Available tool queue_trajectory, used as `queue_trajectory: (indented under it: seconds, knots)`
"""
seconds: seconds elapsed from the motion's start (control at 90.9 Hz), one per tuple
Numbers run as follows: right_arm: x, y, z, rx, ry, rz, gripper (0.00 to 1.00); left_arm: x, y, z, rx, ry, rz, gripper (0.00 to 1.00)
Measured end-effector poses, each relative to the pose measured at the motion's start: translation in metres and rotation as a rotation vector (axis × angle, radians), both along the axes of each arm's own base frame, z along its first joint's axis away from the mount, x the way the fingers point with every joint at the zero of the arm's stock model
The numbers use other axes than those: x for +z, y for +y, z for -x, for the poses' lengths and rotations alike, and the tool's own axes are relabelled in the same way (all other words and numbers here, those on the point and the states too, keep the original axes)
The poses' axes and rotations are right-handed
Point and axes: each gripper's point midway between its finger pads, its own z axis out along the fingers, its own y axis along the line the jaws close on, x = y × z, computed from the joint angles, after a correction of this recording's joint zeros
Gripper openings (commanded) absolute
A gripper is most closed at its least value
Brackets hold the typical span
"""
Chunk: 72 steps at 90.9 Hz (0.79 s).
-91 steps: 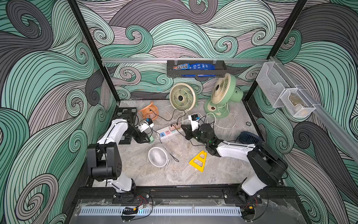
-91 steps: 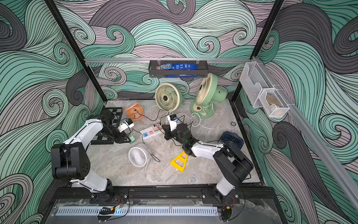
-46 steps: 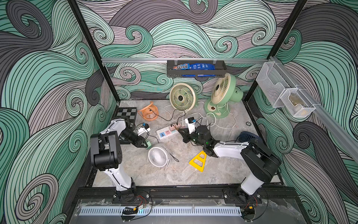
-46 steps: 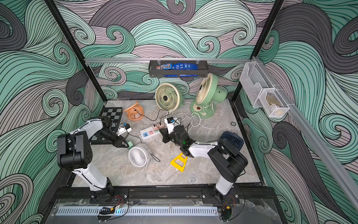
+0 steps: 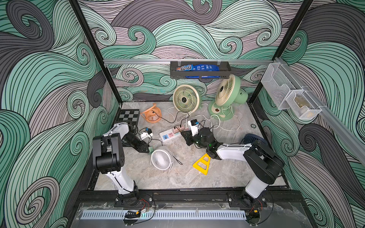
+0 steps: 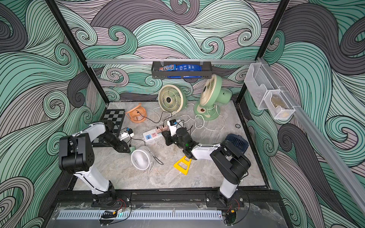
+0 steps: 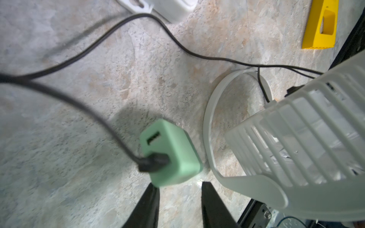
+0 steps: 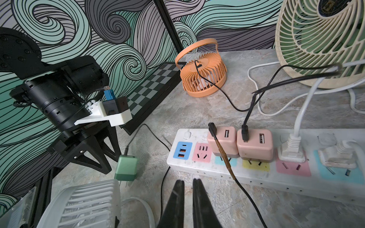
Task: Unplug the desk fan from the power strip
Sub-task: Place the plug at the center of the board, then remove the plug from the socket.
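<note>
Left gripper (image 7: 179,184) parted, green adapter (image 7: 171,154) lying just ahead; right gripper (image 8: 188,180) barely parted — empty.

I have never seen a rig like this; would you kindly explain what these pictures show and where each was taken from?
Two white-and-black robot arms are mounted at the near edge of a stone-look table. The top views come from two overhead cameras; the other two pictures come from cameras on the arms' wrists. On the table are a power strip, an orange fan, a cream fan, a green fan, a white fan, a chessboard and a yellow plastic piece. The left gripper, jaws apart, holds nothing: a green USB adapter lies loose just ahead of it. The right gripper, jaws only slightly apart and empty, points at the strip, where two pink adapters and two white plugs sit plugged in.
</note>
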Motion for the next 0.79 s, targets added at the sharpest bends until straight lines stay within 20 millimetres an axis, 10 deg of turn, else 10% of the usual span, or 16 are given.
queue_trajectory:
  seconds: [0.264,0.451,0.594,0.792]
  knots:
    - [0.005,0.000,-0.004,-0.004,-0.011,-0.009,0.17,0.008,0.011,-0.013,0.020,-0.042,-0.041,0.50]
    - [-0.004,-0.001,-0.010,-0.013,-0.006,0.001,0.11,0.061,0.012,-0.050,0.058,-0.236,-0.047,0.48]
    - [-0.021,0.000,-0.013,-0.016,0.016,0.020,0.08,0.102,-0.001,-0.078,0.074,-0.390,-0.010,0.48]
    - [-0.037,-0.005,-0.022,-0.035,0.039,0.015,0.03,0.109,-0.042,-0.099,0.020,-0.479,0.031,0.48]
